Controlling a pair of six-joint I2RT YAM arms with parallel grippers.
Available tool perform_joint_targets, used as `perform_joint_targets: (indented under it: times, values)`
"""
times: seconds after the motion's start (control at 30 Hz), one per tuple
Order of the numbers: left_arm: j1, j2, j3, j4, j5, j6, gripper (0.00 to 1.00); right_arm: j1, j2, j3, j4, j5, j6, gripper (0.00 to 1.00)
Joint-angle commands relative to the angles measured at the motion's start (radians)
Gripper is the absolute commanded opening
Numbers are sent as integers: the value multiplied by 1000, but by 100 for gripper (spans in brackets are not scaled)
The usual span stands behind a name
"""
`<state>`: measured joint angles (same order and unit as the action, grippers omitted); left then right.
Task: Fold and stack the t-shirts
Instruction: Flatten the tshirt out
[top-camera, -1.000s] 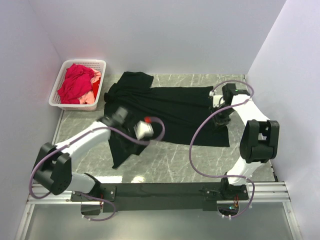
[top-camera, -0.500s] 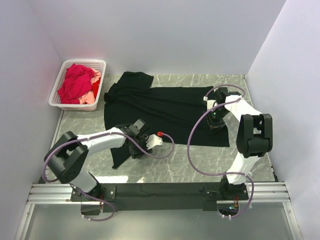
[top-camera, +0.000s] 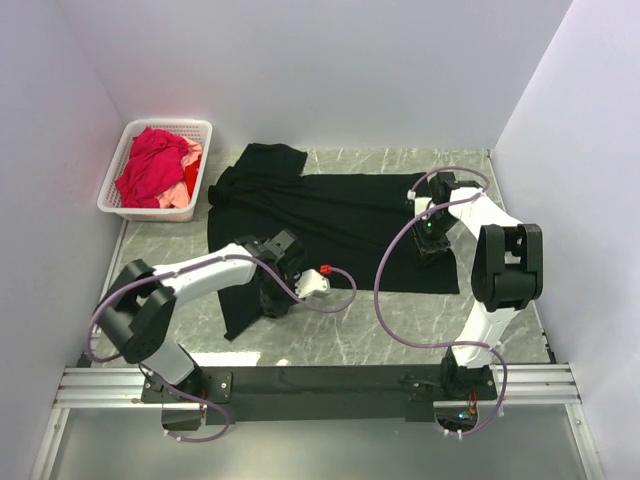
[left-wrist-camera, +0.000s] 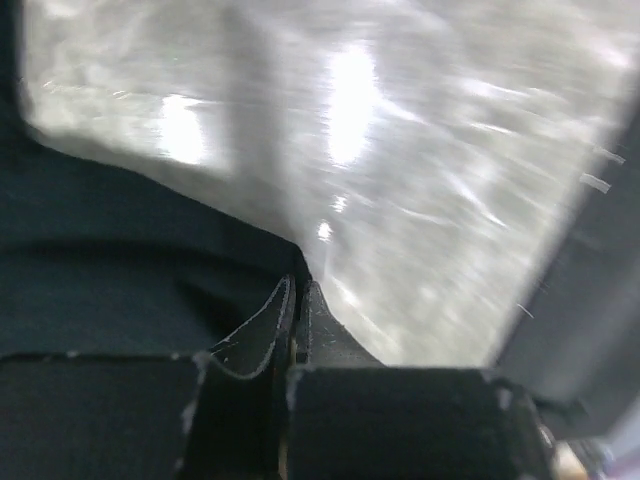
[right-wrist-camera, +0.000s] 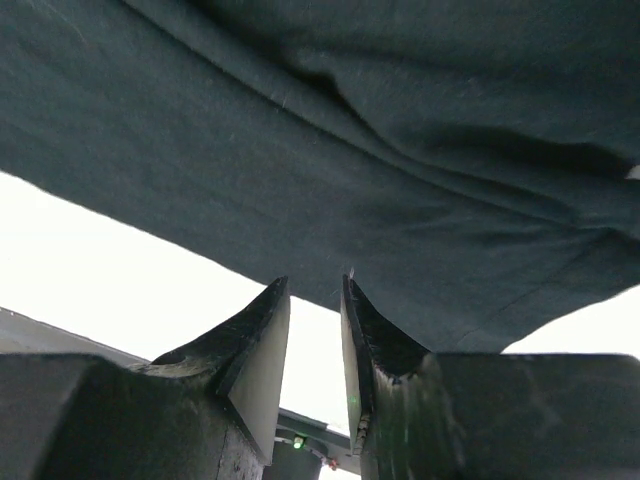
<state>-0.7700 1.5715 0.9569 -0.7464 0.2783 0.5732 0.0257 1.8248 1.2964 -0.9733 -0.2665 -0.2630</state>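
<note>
Left claw (left-wrist-camera: 298, 290): fingers pressed together, pinching the edge of the black t-shirt (top-camera: 340, 215). In the left wrist view the cloth edge runs down from the upper left of the frame and meets the fingertips. Bright, blurred tabletop (left-wrist-camera: 420, 200) fills the upper right of that view.

In the top view this claw sits low over the shirt's lower-left portion, left of frame centre. The left arm reaches in from the lower left.

Right claw (right-wrist-camera: 315, 285): fingers narrowly spread, with a slim gap and nothing seen between them. In the right wrist view the black cloth fills the upper part of the frame. Its edge passes just beyond the fingertips. Whether the tips touch the cloth cannot be told.

In the top view this claw is over the shirt's right-hand end, right of centre.

Black t-shirt: lies spread across the middle of the marbled tabletop, roughly flat with some wrinkles. One sleeve points to the upper left and a narrow flap hangs toward the lower left.

White lattice basket (top-camera: 170, 123): upper left of the frame, just beside the shirt's upper-left sleeve. It holds a crumpled crimson t-shirt (top-camera: 150, 165) on top. A salmon pink t-shirt (top-camera: 186, 190) shows at its right side.
</note>
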Motion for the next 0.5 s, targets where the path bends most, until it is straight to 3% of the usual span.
perform_joint_targets:
  times: [0.0, 0.23, 0.37, 0.47]
  values:
    - [-11, -93, 109, -255, 210, 105, 1, -7, -13, 53, -5, 15, -12, 34]
    - [-127, -99, 122, -393, 357, 152, 1, -7, -4, 64, -13, 35, -27, 34]
    - [-170, -74, 85, -375, 410, 142, 33, -7, -1, 73, -18, 39, -39, 38]
    - [-169, -111, 92, -377, 433, 142, 46, -7, -2, 84, -16, 61, -50, 39]
